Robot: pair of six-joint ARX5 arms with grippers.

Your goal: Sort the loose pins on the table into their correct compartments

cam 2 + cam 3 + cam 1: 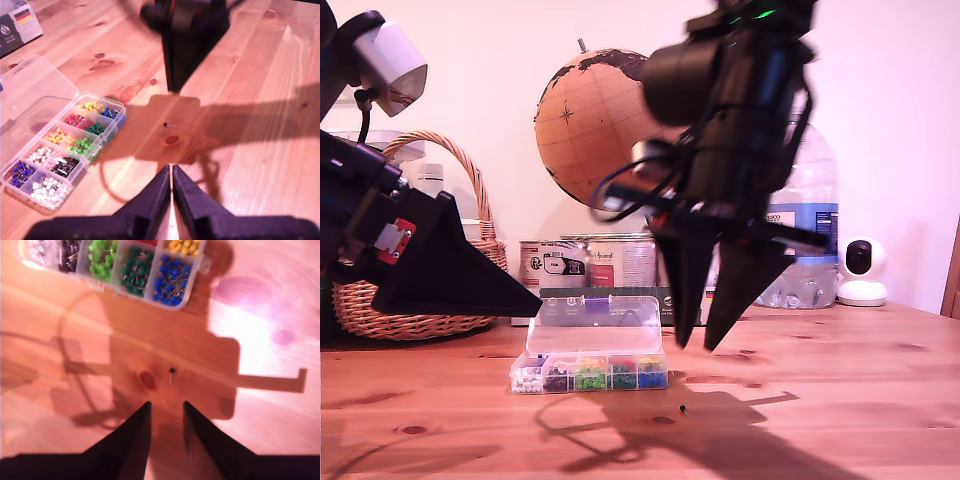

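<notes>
Dark wedge-shaped jaws of the second gripper [166, 412] hang slightly parted and empty above one loose pin [171, 371], a dark-headed dot lying alone on the pine table [840, 400], just off the front edge of the clear compartment box [590, 374]. The pickup step looks about to begin; the next move likely calls for a precise descent. The first gripper [171, 172], nearly closed, holds nothing. Box cells hold white, black, green, blue, yellow and red pin heads, lid open.

My second gripper [166, 412] slightly parted, my first gripper [171, 175] seemingly closed
</notes>
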